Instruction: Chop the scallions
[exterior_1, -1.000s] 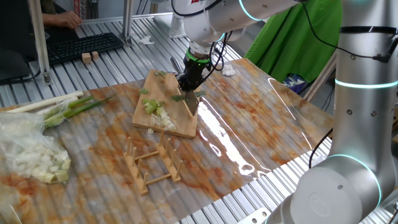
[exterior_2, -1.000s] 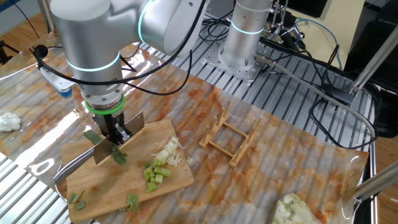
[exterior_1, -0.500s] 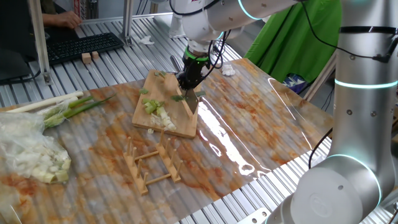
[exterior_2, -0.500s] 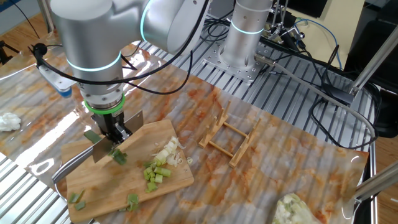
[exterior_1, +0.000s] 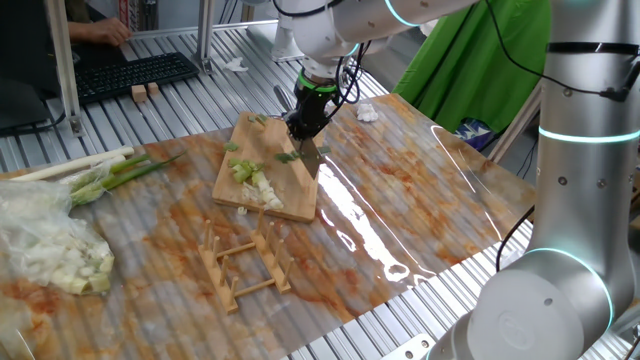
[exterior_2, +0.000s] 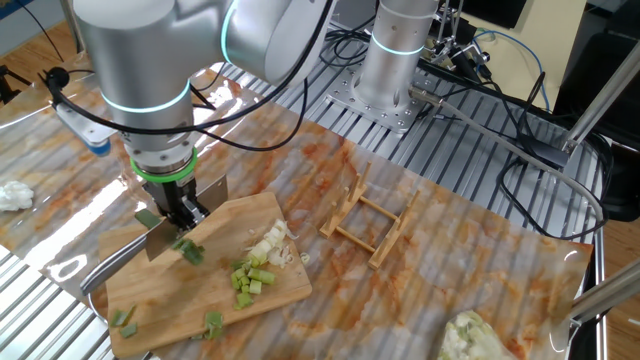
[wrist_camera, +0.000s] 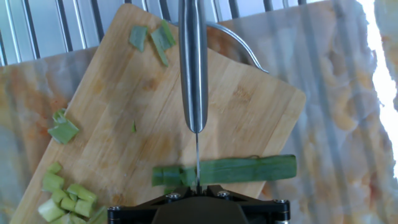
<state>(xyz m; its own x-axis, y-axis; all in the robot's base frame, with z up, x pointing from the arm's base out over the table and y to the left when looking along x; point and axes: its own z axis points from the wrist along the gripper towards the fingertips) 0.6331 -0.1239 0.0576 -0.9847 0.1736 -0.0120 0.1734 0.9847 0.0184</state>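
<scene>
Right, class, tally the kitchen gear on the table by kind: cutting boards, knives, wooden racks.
Cutting board: 1
Knife: 1
Wooden rack: 1
Total: 3

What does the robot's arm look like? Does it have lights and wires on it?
The arm is fat, rounded and silvery grey, with glowing turquoise rings at its joints. A green band circles the wrist just above the small black tool. Thin black cables loop beside the wrist.
</scene>
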